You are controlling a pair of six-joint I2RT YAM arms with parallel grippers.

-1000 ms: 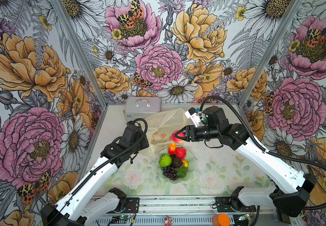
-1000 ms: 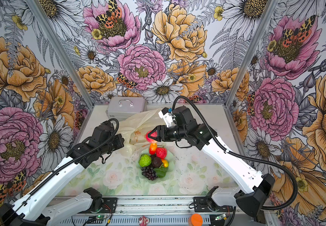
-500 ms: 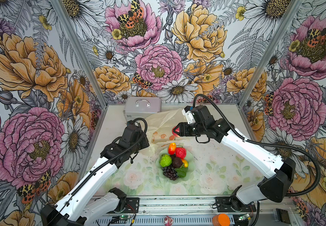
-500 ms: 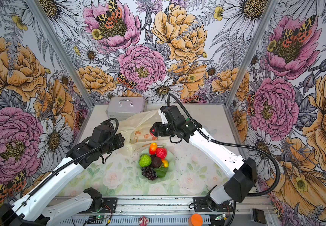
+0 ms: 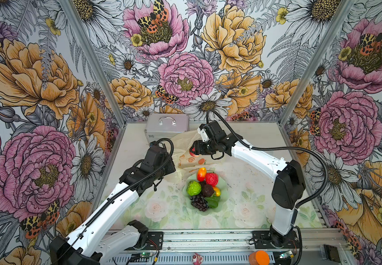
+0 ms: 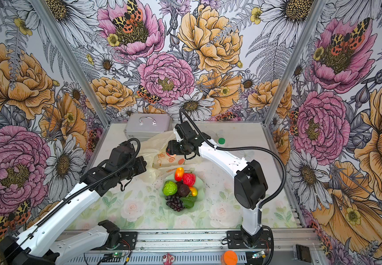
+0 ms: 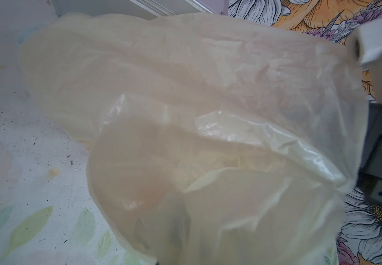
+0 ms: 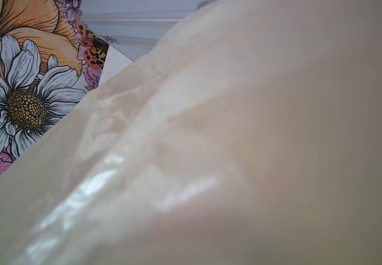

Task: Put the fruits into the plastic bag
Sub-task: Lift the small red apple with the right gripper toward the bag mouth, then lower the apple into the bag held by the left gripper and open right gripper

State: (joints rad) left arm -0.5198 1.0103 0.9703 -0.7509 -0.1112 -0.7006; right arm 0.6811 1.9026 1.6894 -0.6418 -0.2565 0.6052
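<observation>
As the right gripper [image 5: 193, 150], clamped on the red-pink toy apple [image 5: 192, 152], has swung from above the pale green scalloped bowl [image 5: 222, 200] to the crinkly pale-yellow plastic bag [image 5: 184, 141], release seems next. The left gripper [image 5: 174, 164], jaws closed, pinches the bag's rim. The bag's long axis runs from the silver metal case [image 5: 167, 127] toward the bowl, and its mouth apparently faces the right arm.

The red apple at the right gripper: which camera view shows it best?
A top view. In both top views the apple shows as a red patch in the right gripper, over the plastic bag, partly hidden by the gripper. Both wrist views show mostly blurry bag plastic, no clear apple.
</observation>
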